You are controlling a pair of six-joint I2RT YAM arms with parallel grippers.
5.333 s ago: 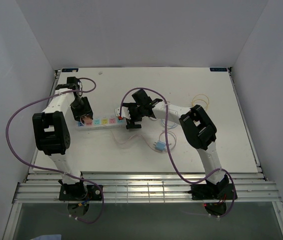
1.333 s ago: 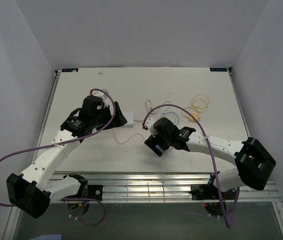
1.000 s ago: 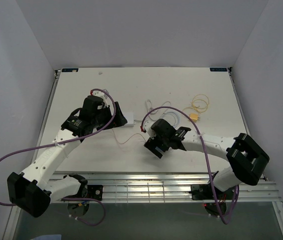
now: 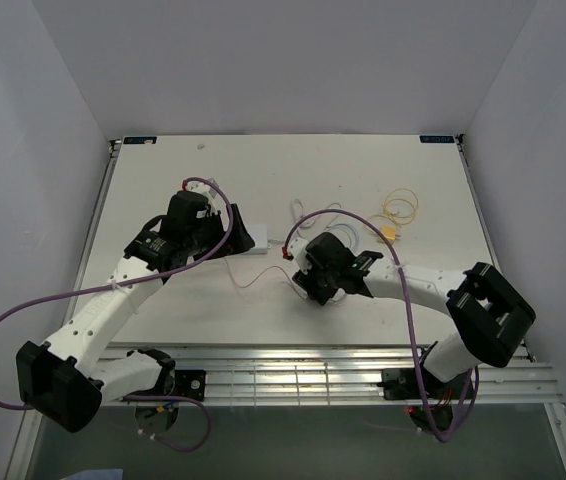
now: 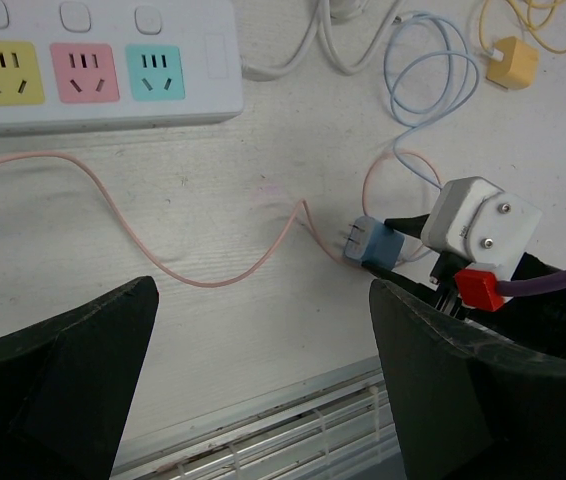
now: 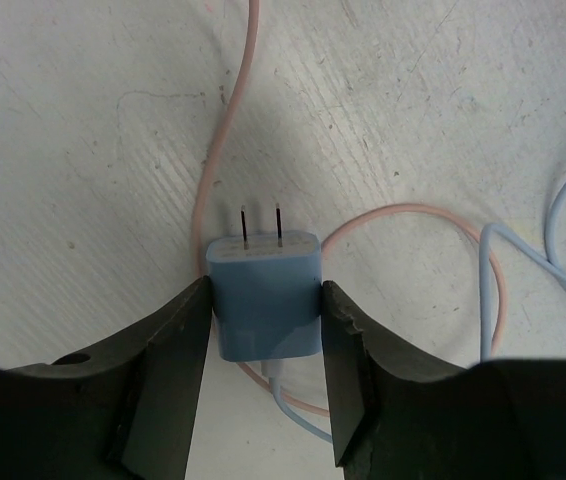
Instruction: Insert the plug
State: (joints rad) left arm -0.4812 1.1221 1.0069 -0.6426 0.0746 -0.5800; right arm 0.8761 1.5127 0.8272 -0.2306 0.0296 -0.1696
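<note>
A blue two-pin plug lies on the white table, pins pointing away from the wrist, a pale blue cable leaving its back. My right gripper is shut on it, both fingers pressed against its sides. The left wrist view shows the same plug at the tip of the right arm. The white power strip with yellow, pink and teal sockets lies at that view's top left. My left gripper hangs open above the table, holding nothing. From above, the left gripper covers most of the strip.
A thin pink cable loops across the table between strip and plug. A yellow plug with coiled yellow cable and white and blue cables lie at the back right. The slatted front edge of the table runs below the left gripper.
My right gripper has slid to the right and toward the front edge, over the blue plug and its jaws have closed onto it. The left arm has risen, moved to the right and opened its gripper.
</note>
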